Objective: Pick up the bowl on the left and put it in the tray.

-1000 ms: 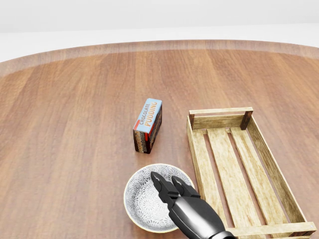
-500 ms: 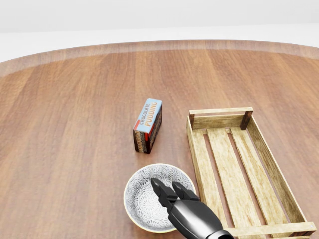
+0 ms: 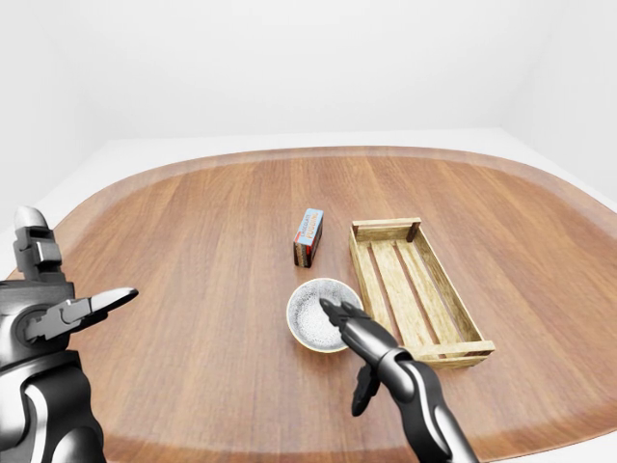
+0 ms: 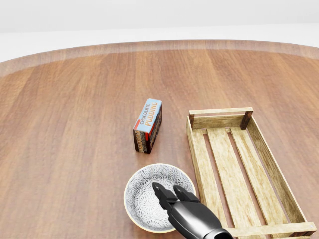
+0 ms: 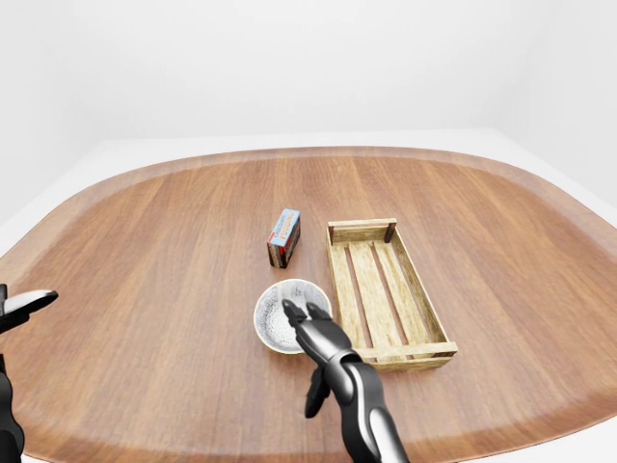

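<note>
Choc. pudding box (image 4: 148, 125) lies on its long side on the wooden table (image 4: 70, 129), label up, approx. mid-table. White wall (image 3: 308, 68) behind, pale floor round the tabletop.

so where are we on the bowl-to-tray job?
Nothing done yet: the bowl sits on the table, left of the empty tray. In hand: the right hand hovers open over the bowl's right rim, no grip. Left: grasp, lift, place in tray.

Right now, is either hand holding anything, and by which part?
Nothing is held. Right hand is open over the bowl rim on the tray side; left hand is open, far off.
</note>
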You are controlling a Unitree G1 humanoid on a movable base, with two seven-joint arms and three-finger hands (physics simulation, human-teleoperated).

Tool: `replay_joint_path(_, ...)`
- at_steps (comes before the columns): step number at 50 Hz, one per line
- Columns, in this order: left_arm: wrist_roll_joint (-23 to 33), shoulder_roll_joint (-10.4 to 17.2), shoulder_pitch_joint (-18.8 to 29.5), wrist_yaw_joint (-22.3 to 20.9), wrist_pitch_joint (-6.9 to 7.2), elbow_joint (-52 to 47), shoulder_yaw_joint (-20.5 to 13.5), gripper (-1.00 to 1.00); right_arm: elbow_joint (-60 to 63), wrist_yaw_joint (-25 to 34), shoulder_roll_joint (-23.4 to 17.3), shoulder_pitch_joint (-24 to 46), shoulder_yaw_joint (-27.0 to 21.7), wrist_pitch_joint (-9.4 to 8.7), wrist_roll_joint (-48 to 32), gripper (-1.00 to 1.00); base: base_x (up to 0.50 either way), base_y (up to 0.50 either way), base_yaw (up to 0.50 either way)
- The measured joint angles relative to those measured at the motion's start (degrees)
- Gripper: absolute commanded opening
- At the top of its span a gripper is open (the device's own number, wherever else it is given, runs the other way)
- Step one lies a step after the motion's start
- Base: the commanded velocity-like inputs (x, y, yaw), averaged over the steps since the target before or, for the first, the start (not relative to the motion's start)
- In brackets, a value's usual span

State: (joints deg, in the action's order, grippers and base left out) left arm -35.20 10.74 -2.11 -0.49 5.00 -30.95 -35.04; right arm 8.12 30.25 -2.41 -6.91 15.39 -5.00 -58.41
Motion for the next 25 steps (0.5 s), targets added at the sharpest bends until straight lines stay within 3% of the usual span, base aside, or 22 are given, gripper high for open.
replay_joint_path(25,-0.1,0.0,0.0,0.1,0.0,-0.3,0.0,1.0,-2.5,1.6,0.7,1.4,0.4,0.0,-3.3,1.0,0.0,0.0,0.0)
